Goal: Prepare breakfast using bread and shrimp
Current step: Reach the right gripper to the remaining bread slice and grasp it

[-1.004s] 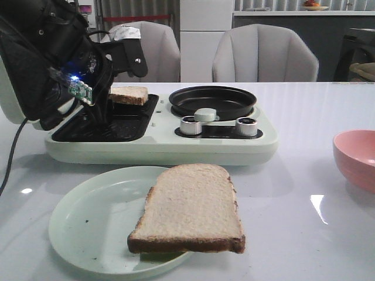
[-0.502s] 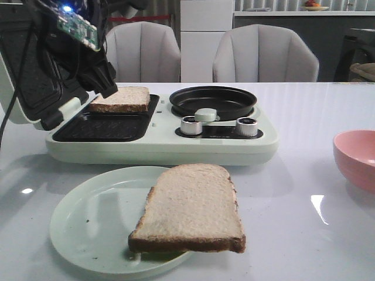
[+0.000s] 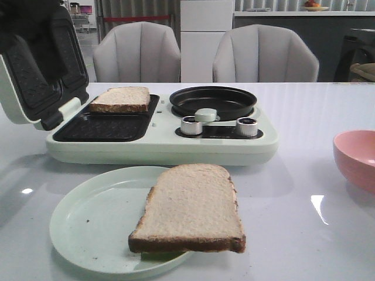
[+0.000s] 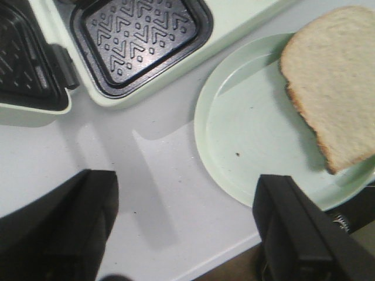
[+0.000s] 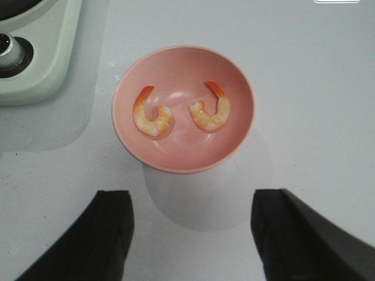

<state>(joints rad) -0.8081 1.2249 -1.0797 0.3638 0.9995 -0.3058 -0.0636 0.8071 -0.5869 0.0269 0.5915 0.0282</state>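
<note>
Left pincer (image 4: 181, 234) gapes above plate (image 4: 234, 152)

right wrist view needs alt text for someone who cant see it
Two curled shrimp lie side by side, apart, in a pink bowl on a pale table. The open right gripper hangs above, fingers either side, and a corner of the green breakfast maker shows.

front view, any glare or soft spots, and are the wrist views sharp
Front view: bright glare patches on the table, background chairs soft. Left wrist view: gripper fingers dark and blurred, plate fairly sharp. Right wrist view: shrimp crisp, bowl casts a soft shadow.
</note>
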